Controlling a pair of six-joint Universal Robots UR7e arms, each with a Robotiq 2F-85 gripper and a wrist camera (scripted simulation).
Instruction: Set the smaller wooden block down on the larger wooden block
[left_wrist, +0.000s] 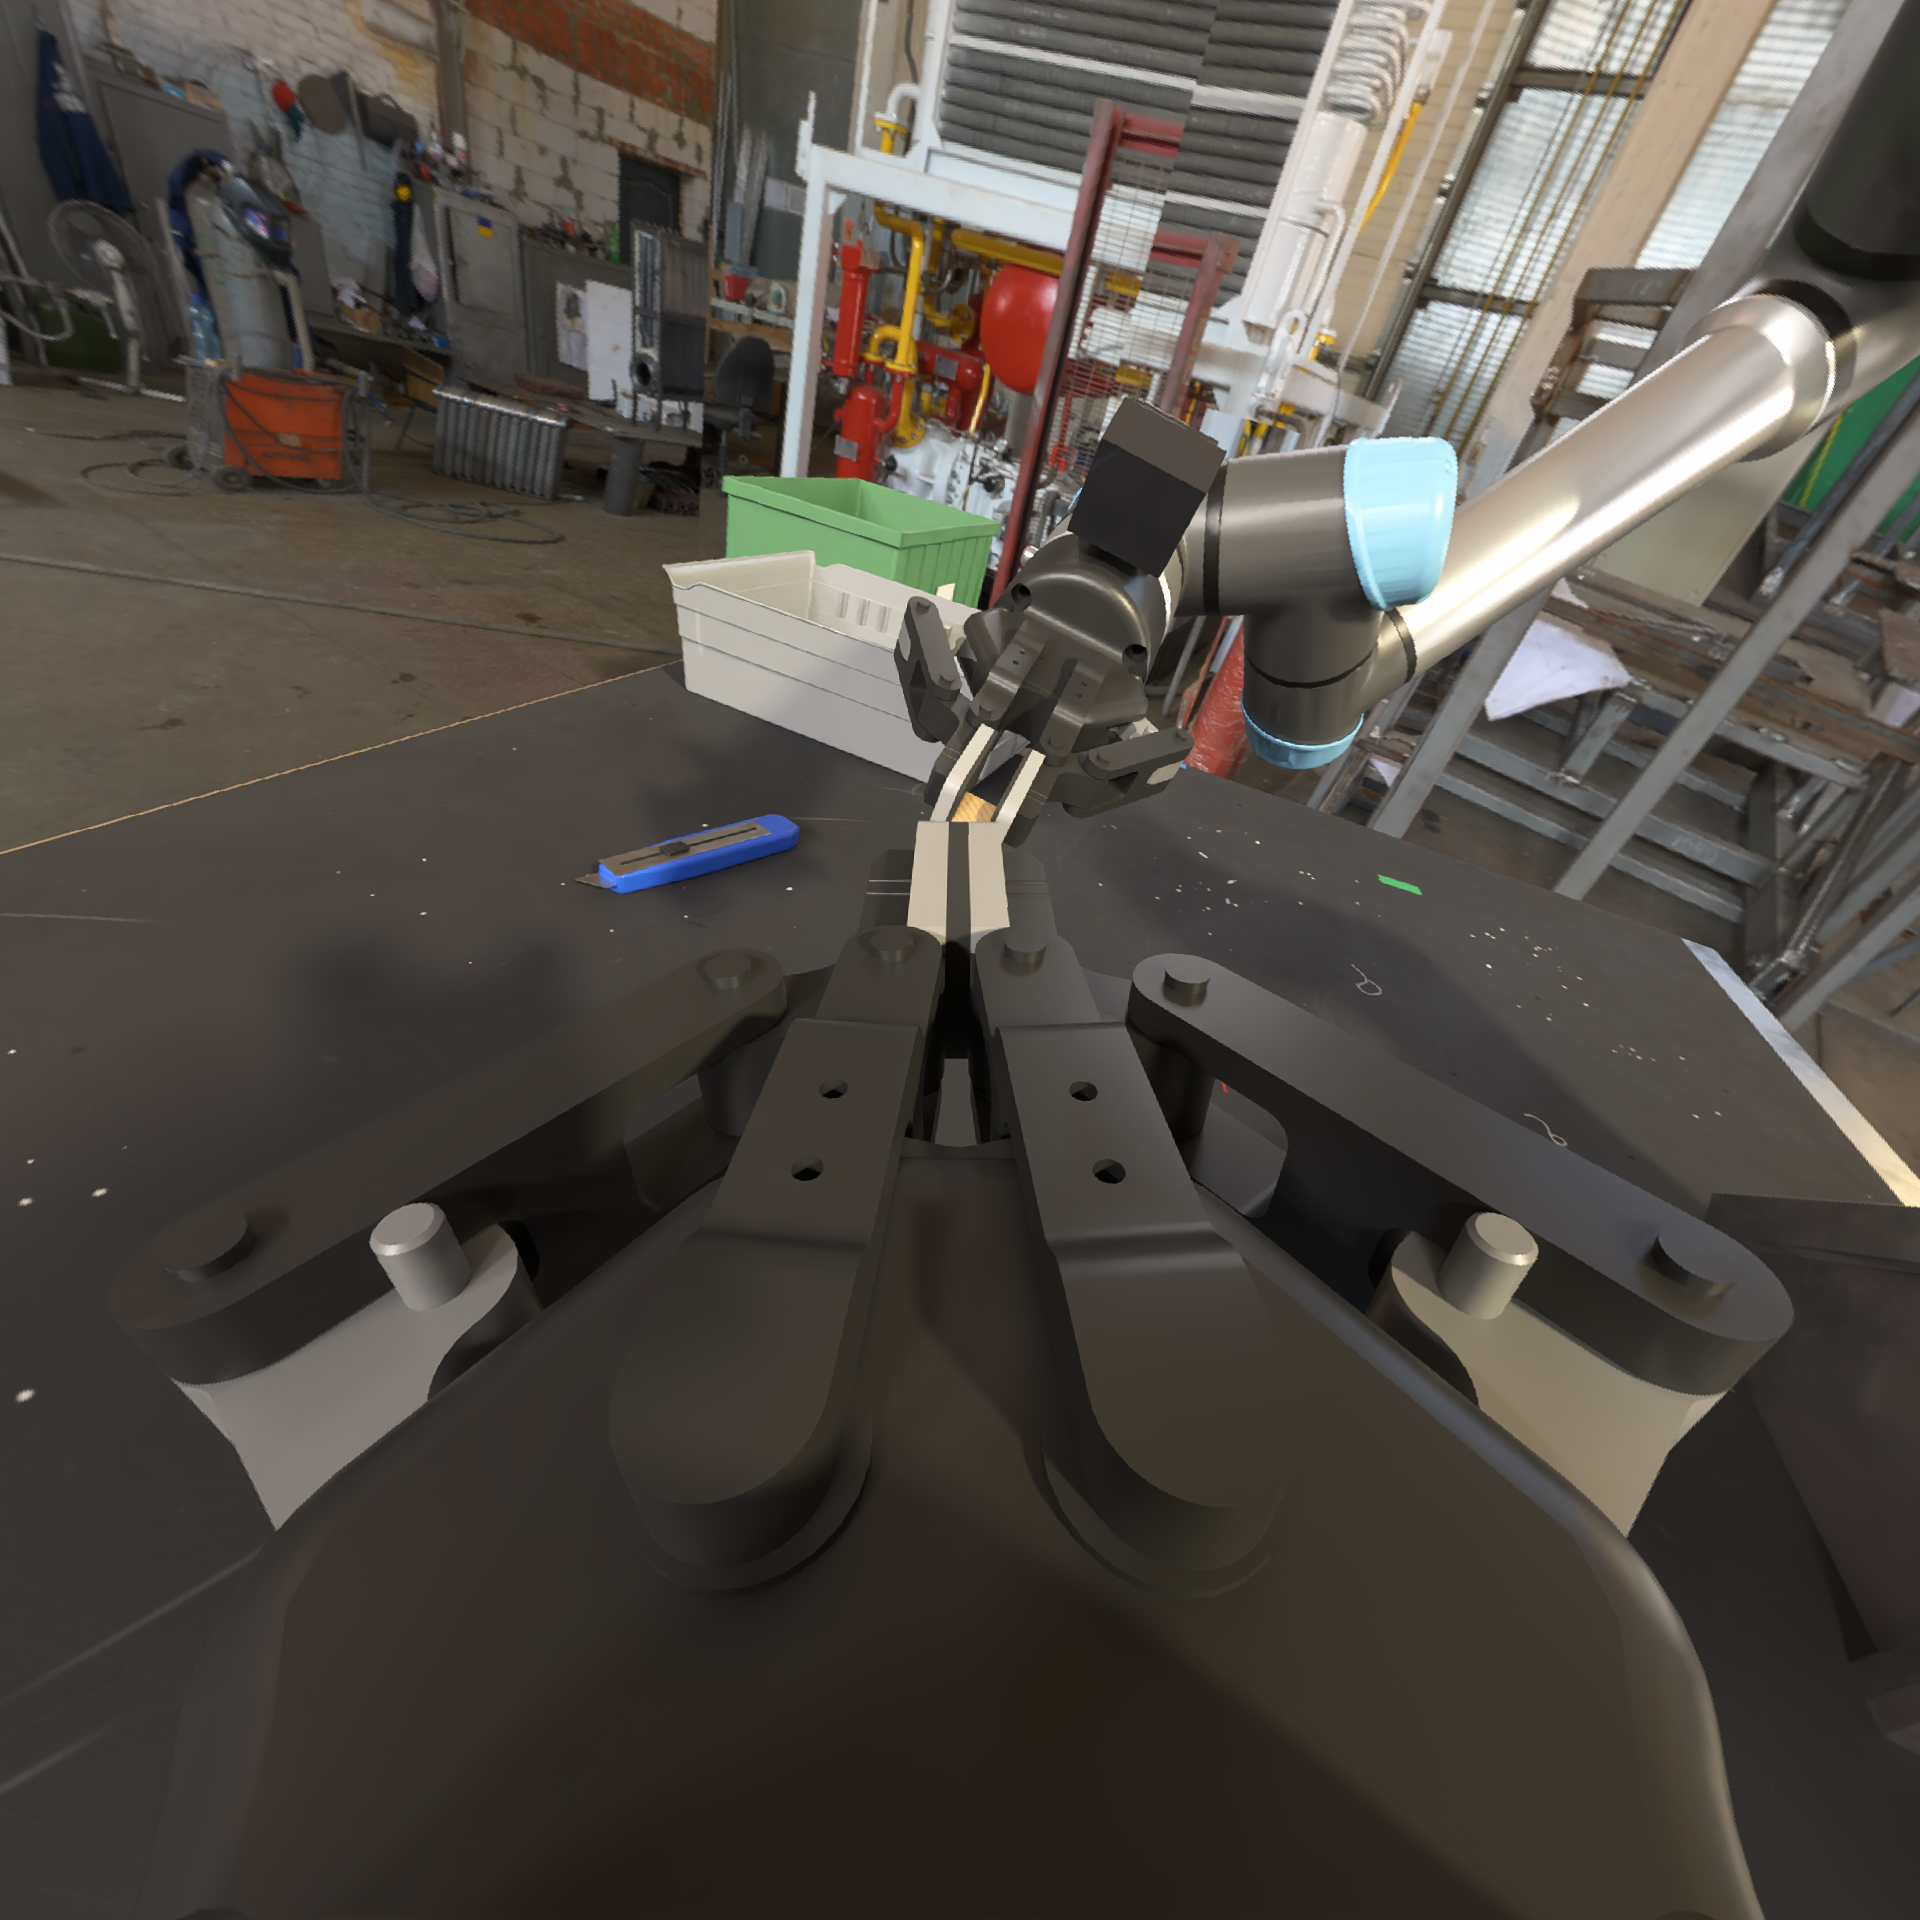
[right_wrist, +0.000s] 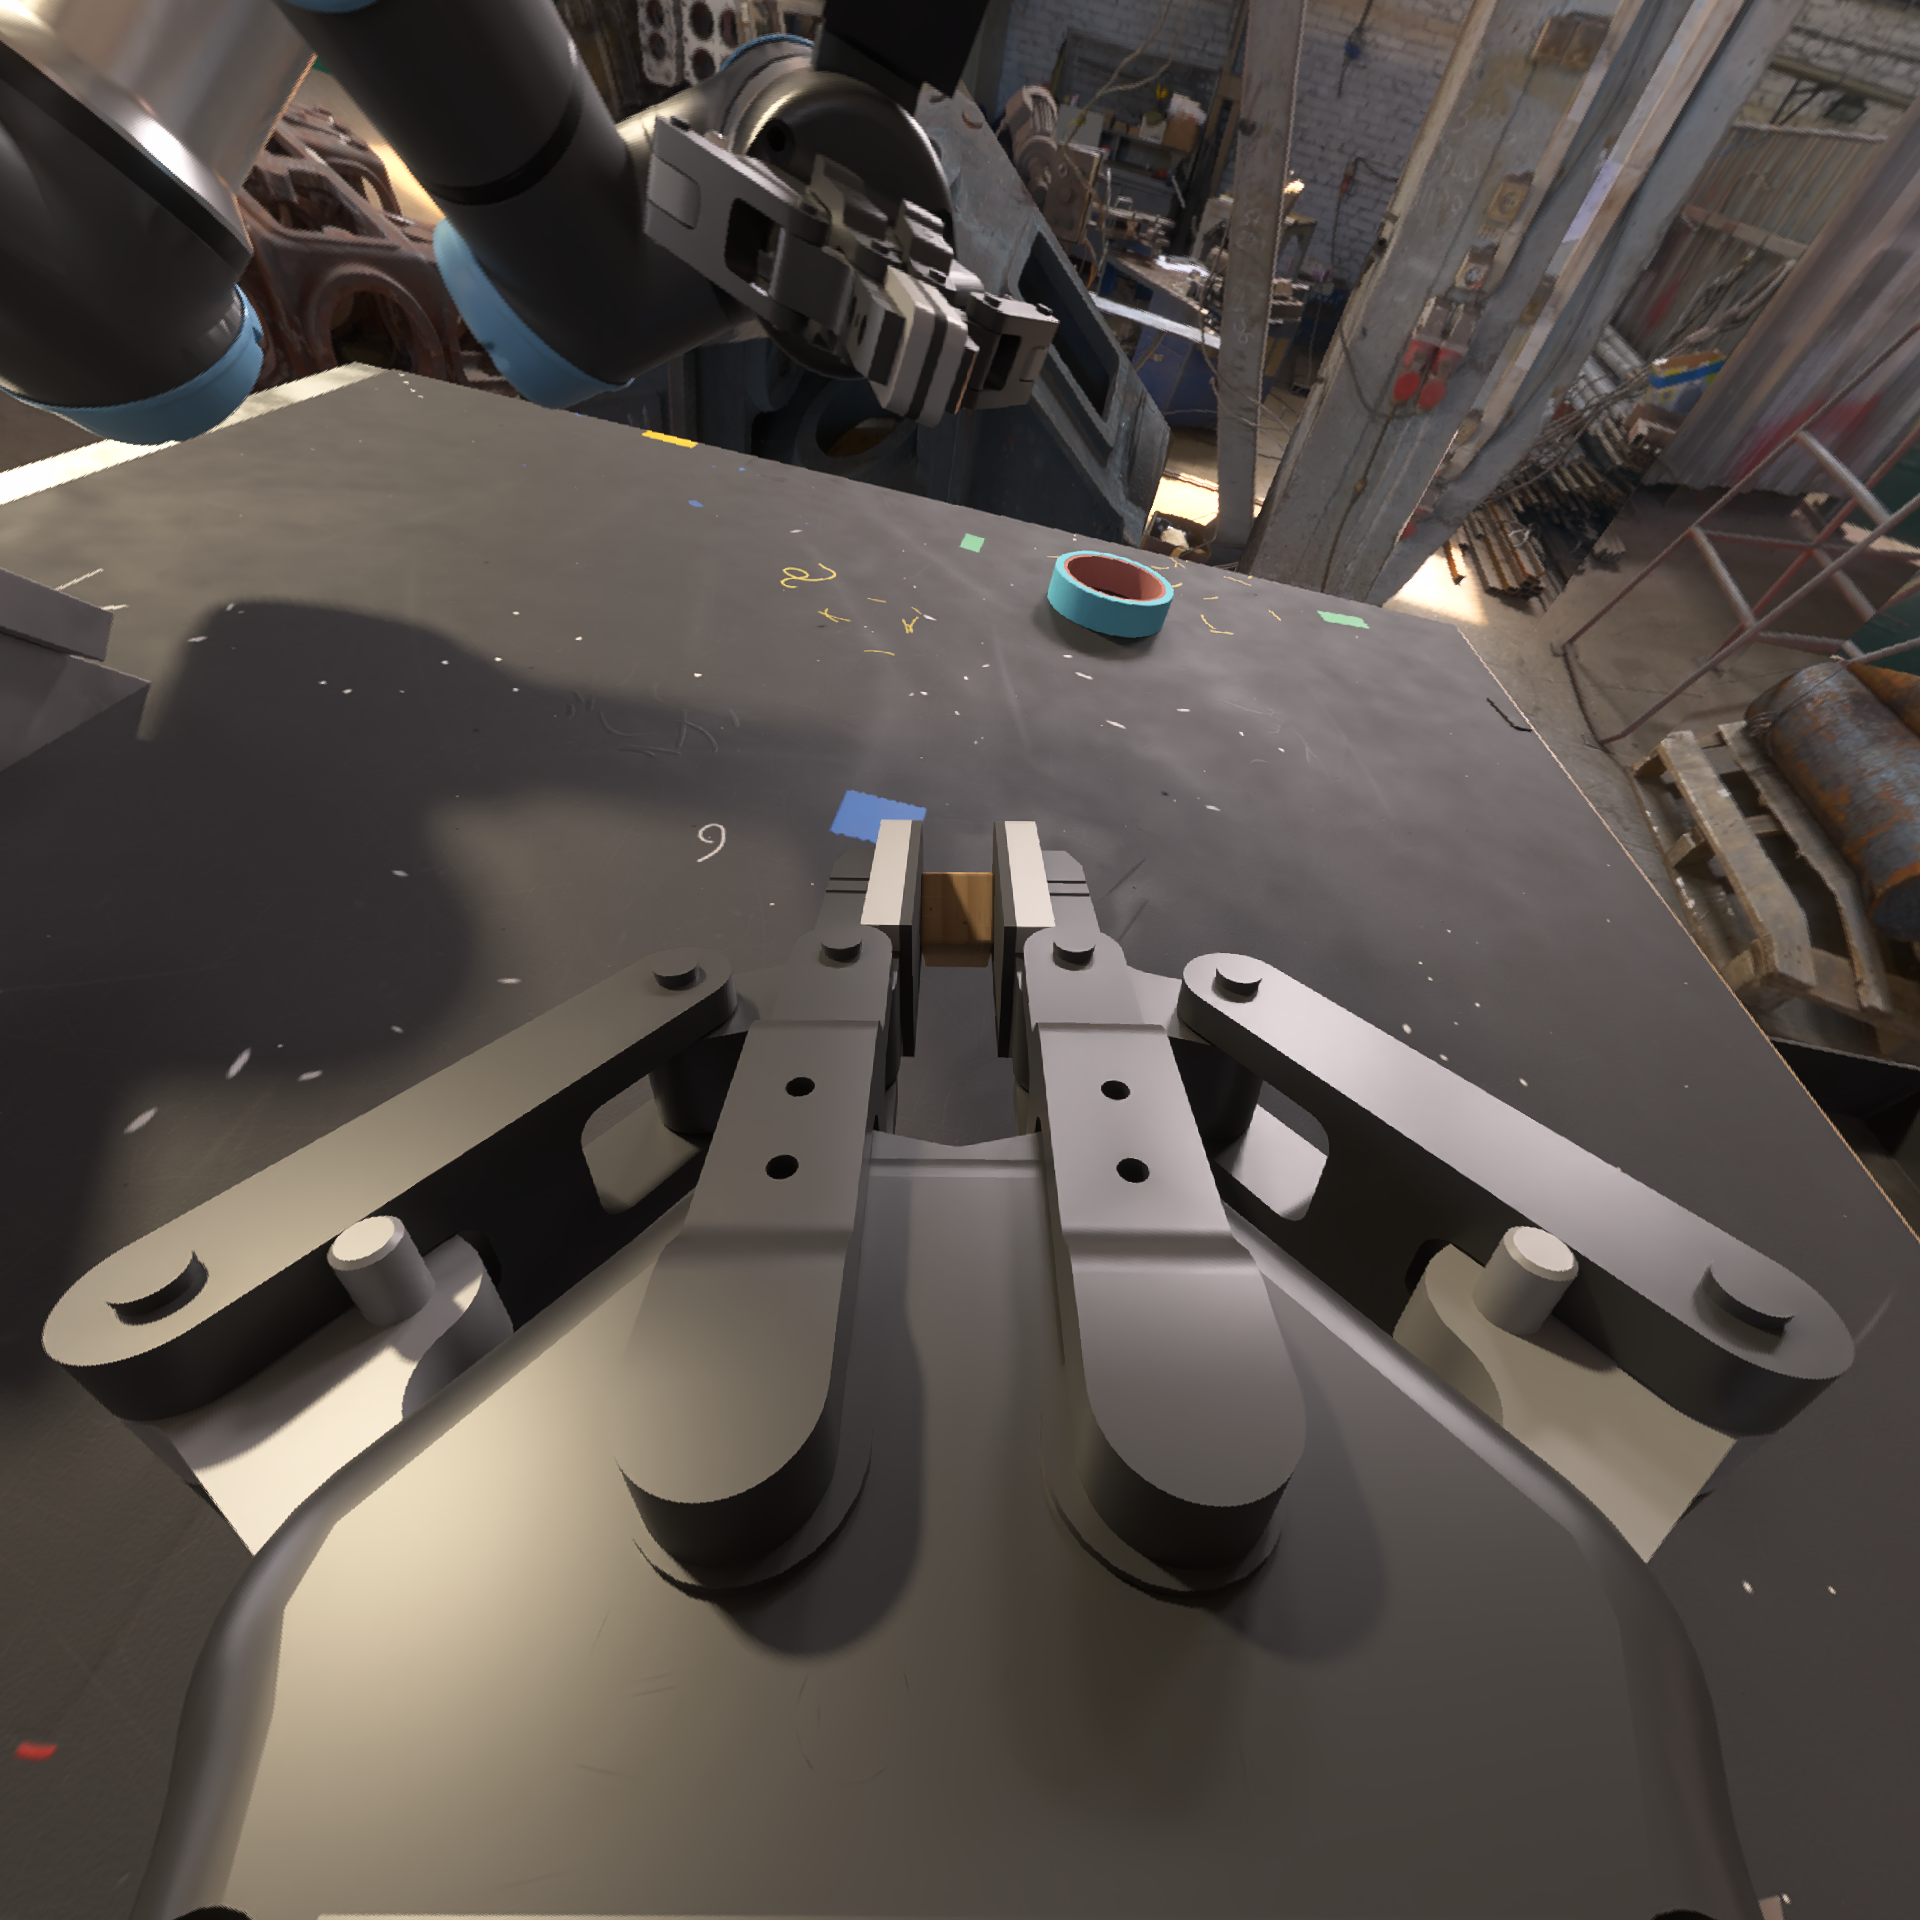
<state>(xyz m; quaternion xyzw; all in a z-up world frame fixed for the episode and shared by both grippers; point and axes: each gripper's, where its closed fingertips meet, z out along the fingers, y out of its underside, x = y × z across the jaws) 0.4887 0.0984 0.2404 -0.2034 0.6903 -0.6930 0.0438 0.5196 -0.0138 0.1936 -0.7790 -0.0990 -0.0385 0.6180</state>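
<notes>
Wood-grain block (right_wrist: 954, 906); matt dark table (right_wrist: 520, 748).

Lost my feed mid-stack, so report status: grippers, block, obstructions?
Right gripper shut on small wooden block, above the table. Left gripper shut, empty. Larger block not in view. Tape roll and utility knife lie well aside.

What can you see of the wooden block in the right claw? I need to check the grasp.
The wooden block is small, square-edged and light brown with faint grain. It sits clamped between the right claw's pale pads, near their tips, its faces square to them. It hangs over the dark table; whether it touches anything below is hidden.
</notes>
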